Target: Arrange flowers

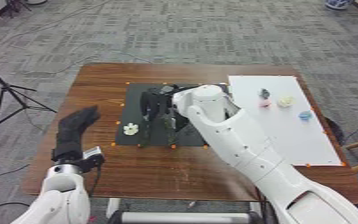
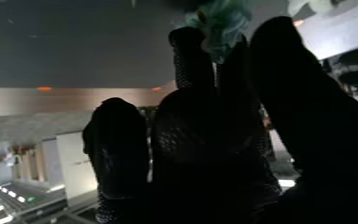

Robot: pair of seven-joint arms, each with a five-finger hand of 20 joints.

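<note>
Flowers lie on both sides of your right hand (image 1: 156,103), which is over the black mat (image 1: 133,97). Your right fingers are narrow at the tips, pinching a blue-green piece (image 2: 222,25). The white flower (image 1: 131,129) sits toward you and left of those fingers, on the mat near its left edge. Right of the fingers, past the forearm, the white board (image 1: 295,145) carries the pink flower (image 1: 265,104), yellow flower (image 1: 285,101) and blue flower (image 1: 305,115); blue is nearest the board's right edge.

Clearances: your right forearm (image 1: 238,137) crosses the mat's right edge and the board's near left part, so side room there is tight. Your left hand (image 1: 76,125) has bent fingers above the table's left side. A strip of brown table (image 1: 175,172) separates them from the mat; the tripod (image 1: 8,90) stands beyond the table's left edge.
</note>
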